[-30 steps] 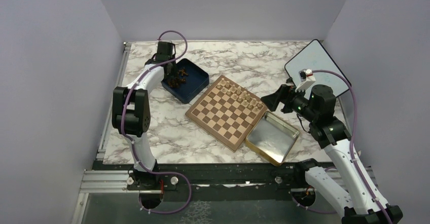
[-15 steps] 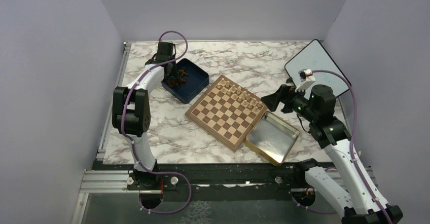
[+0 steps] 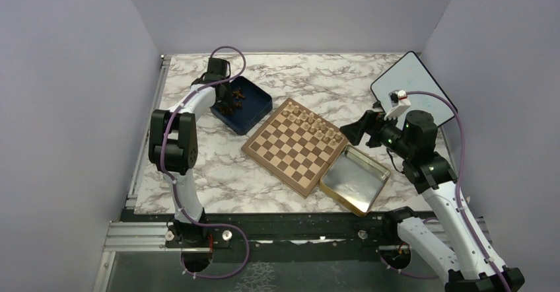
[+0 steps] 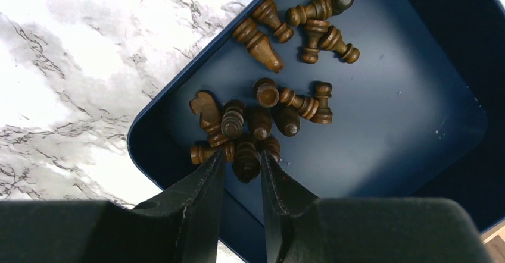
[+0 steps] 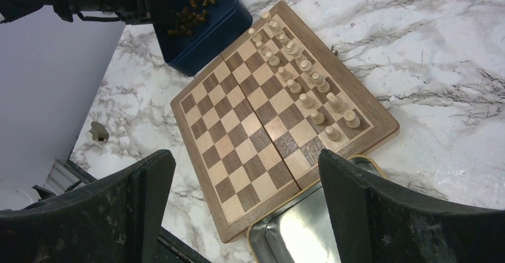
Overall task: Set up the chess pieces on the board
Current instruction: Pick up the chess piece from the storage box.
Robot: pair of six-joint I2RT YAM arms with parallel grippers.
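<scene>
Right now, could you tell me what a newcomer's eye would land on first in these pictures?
Probably the board mid-table, with pale pieces lined along its far right edge only. Next, the dark brown chess pieces heaped in the dark blue box at far left, where the left claw straddles one. A gold-rimmed tray sits beside the board's near right edge.

The marble table (image 3: 218, 173) carries a dark blue box (image 3: 255, 100), the board (image 3: 290, 153), a gold-rimmed tray (image 3: 353, 176) and a white panel (image 3: 413, 80).

Heaped in dark blue square box (image 3: 255, 107), left of square wooden chessboard (image 3: 294, 145): tiny dark brown wooden chessmen (image 4: 262, 114).
</scene>
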